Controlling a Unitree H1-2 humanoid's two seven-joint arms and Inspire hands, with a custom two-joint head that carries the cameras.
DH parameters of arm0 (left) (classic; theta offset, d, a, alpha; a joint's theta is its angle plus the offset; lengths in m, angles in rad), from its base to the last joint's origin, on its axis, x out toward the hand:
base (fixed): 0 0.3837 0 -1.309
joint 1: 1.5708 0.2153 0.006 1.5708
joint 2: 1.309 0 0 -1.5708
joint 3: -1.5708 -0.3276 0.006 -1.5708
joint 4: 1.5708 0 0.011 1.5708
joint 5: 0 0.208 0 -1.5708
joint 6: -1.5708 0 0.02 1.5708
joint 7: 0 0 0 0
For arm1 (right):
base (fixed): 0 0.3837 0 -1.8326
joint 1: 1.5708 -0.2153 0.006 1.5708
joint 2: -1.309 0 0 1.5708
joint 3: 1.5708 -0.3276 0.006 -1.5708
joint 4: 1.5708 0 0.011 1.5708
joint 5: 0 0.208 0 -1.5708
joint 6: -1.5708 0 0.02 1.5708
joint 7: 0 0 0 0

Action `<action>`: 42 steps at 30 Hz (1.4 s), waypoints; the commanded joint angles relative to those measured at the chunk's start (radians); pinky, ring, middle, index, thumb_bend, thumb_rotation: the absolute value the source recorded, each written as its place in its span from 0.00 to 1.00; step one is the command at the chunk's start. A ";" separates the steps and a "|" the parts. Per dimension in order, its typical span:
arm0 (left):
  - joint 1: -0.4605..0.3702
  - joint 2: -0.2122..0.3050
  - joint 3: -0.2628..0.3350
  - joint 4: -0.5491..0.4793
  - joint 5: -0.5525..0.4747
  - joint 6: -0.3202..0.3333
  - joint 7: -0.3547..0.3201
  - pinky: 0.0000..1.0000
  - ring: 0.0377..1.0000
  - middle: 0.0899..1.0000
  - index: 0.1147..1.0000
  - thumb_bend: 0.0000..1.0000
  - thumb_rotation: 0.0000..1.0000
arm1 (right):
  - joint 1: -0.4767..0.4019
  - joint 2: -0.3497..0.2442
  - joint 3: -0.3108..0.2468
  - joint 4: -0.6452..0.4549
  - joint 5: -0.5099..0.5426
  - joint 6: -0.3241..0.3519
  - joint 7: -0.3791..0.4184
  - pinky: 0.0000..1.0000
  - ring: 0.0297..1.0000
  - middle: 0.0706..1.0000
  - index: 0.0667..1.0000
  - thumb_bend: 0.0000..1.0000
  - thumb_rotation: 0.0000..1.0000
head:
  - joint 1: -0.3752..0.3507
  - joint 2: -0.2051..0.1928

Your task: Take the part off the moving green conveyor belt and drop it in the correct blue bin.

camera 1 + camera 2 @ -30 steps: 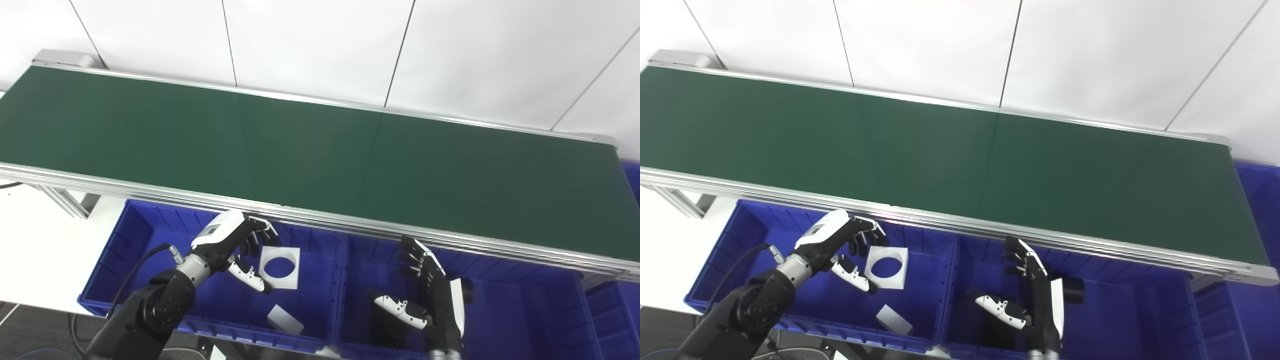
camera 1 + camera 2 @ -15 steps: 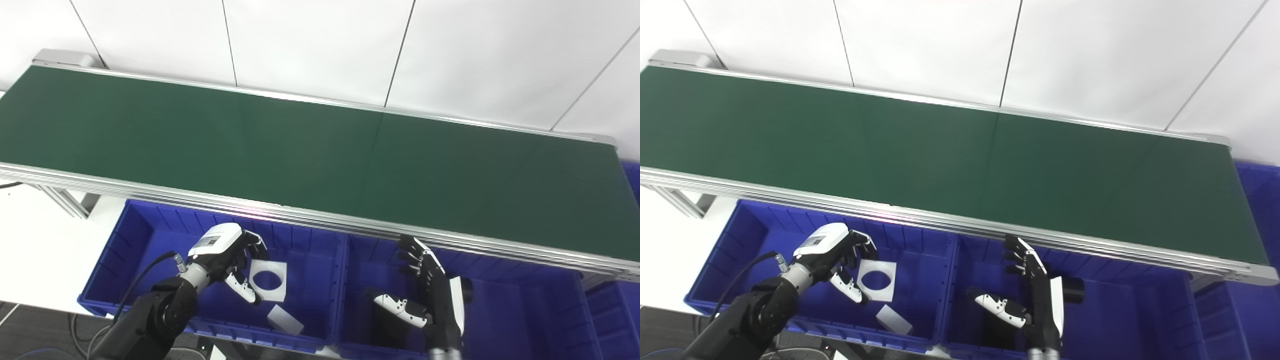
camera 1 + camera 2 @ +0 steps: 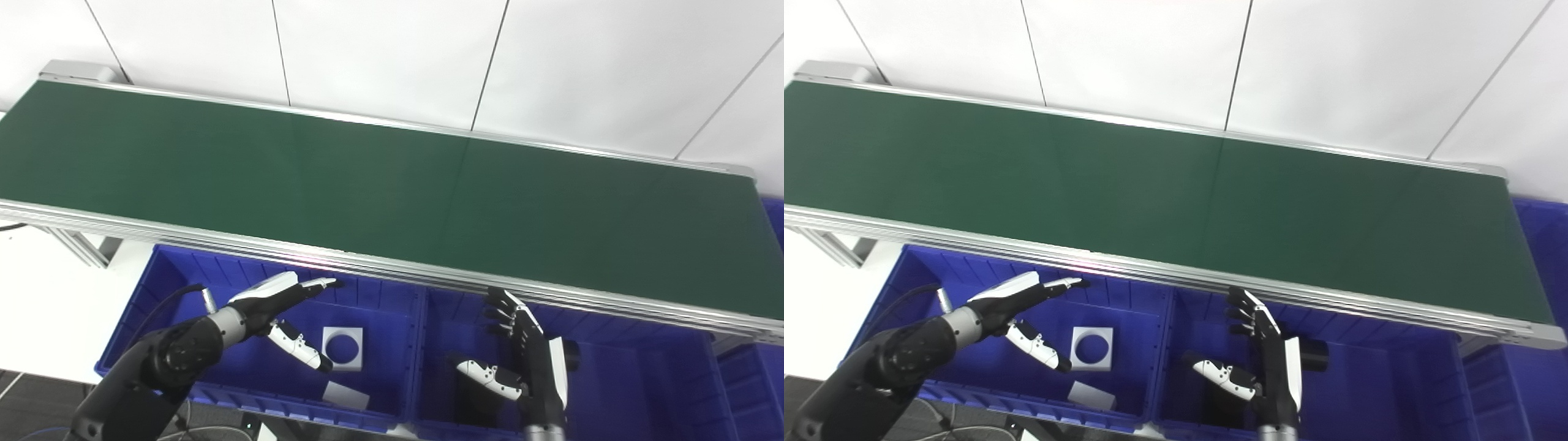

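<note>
Part (image 3: 342, 348) sits loose in my left bin (image 3: 153, 312), belt (image 3: 367, 190) bare, so drop looks done; left hand (image 3: 278, 303) spread and empty above it, right hand (image 3: 520, 361) open, idle.

A: Far wall?
B: White panel wall (image 3: 380, 55), thin dark seams, evenly lit.

A: Near left?
B: White surface (image 3: 43, 306); dark floor (image 3: 37, 410) at corner, aluminium frame leg (image 3: 76, 245).
</note>
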 commanded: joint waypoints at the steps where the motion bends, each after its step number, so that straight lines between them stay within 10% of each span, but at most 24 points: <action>1: 0.003 0.031 0.021 -0.041 -0.083 -0.023 -0.026 0.91 1.00 1.00 0.99 0.83 0.39 | -0.011 0.010 -0.003 -0.019 -0.001 -0.015 0.002 0.62 0.72 0.75 0.77 0.69 0.08 | -0.003 0.002; 11: 0.042 -0.019 0.093 -0.077 -0.342 -0.034 -0.033 0.91 0.92 0.89 0.89 0.87 0.03 | -0.012 0.016 -0.001 -0.018 -0.002 -0.018 0.006 0.62 0.72 0.75 0.77 0.70 0.04 | -0.030 0.005; 19: 0.065 -0.190 0.213 0.029 -0.556 -0.211 0.048 0.64 0.67 0.67 0.63 0.79 0.08 | -0.006 0.034 0.006 -0.025 -0.013 -0.015 0.002 0.62 0.72 0.76 0.77 0.69 0.05 | -0.106 0.020; 23: 0.059 -0.249 0.216 0.058 -0.623 -0.258 0.035 0.66 0.67 0.68 0.63 0.80 0.02 | -0.013 0.051 0.007 -0.010 -0.028 -0.009 -0.009 0.63 0.72 0.77 0.77 0.68 0.07 | -0.179 0.014; 42: 0.059 -0.461 0.186 0.261 -0.448 -0.528 0.264 0.84 0.85 0.85 0.79 0.81 0.03 | 0.004 0.080 -0.017 -0.049 -0.055 0.034 -0.030 0.62 0.72 0.77 0.78 0.69 0.12 | -0.353 0.029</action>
